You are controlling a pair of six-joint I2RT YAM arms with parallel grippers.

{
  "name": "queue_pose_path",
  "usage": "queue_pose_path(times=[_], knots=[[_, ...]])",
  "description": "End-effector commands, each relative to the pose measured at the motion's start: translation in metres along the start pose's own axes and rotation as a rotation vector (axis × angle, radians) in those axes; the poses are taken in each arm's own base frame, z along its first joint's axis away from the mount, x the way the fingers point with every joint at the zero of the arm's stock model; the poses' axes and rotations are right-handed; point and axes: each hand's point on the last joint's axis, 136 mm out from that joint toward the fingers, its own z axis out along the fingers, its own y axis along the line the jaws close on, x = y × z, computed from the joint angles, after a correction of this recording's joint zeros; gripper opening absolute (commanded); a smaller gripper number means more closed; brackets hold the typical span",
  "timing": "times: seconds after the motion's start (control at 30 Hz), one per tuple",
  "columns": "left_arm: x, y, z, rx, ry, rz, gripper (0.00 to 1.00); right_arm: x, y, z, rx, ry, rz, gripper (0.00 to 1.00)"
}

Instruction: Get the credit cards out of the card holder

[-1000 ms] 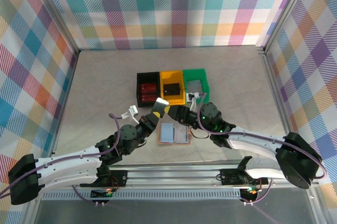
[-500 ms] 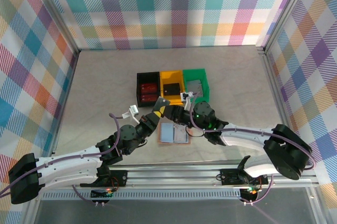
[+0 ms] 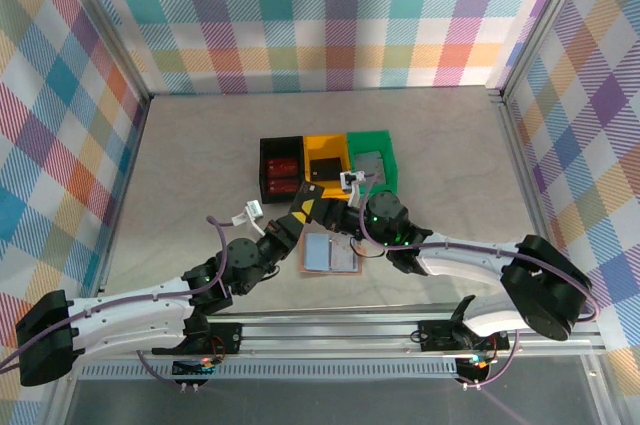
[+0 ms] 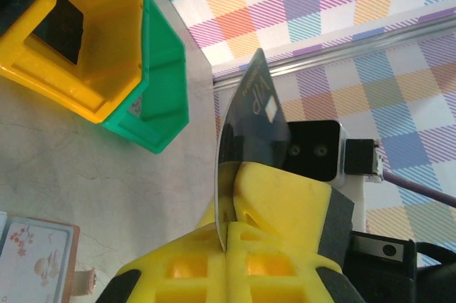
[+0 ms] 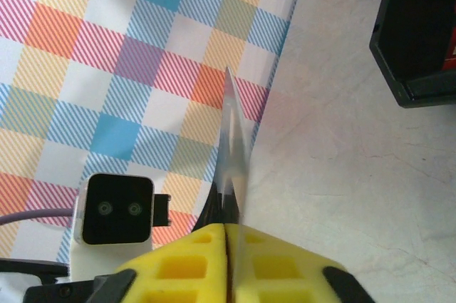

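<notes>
A dark credit card point(image 3: 306, 199) hangs above the table, pinched from both sides. My left gripper point(image 3: 297, 218) is shut on its lower edge, and my right gripper point(image 3: 323, 211) is shut on it from the right. In the left wrist view the card point(image 4: 251, 114) rises from the shut yellow jaws of the left gripper point(image 4: 226, 230). The right wrist view has the card point(image 5: 231, 152) edge-on, clamped in the right gripper point(image 5: 228, 235). The card holder point(image 3: 331, 255) lies spread open on the table just below, tan-rimmed with pale inner pockets.
Three bins stand side by side behind the grippers: black point(image 3: 281, 170), yellow point(image 3: 326, 167) holding a dark item, and green point(image 3: 372, 163) holding a grey one. Checkered walls enclose the table on three sides.
My right gripper has slid left to the card and shut on it. My left gripper has kept its hold on the card and barely moved.
</notes>
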Motion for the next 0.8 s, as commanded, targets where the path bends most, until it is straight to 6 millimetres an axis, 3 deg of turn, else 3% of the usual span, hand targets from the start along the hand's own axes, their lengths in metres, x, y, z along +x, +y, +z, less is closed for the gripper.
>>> queue_pose_path(times=[0.0,0.13,0.27,0.43,0.57,0.77], knots=[[0.002,-0.004,-0.005,0.011,0.018,0.022,0.09,-0.012,0.018,-0.003,-0.021,-0.040,-0.050,0.00],[-0.004,-0.008,-0.017,-0.028,0.034,0.113,0.43,-0.013,0.021,-0.010,0.022,-0.005,-0.098,0.00],[-0.023,-0.017,-0.044,-0.090,0.046,0.304,0.71,-0.014,0.020,-0.024,0.052,0.118,-0.125,0.00],[-0.039,-0.021,-0.077,-0.132,0.109,0.524,0.95,-0.004,0.026,-0.045,-0.021,0.377,-0.172,0.00],[-0.024,-0.030,-0.080,-0.094,0.247,0.600,1.00,0.019,0.043,-0.057,-0.097,0.604,-0.230,0.00],[-0.001,-0.037,-0.063,-0.056,0.476,0.611,1.00,0.037,0.048,-0.073,-0.141,0.734,-0.254,0.00]])
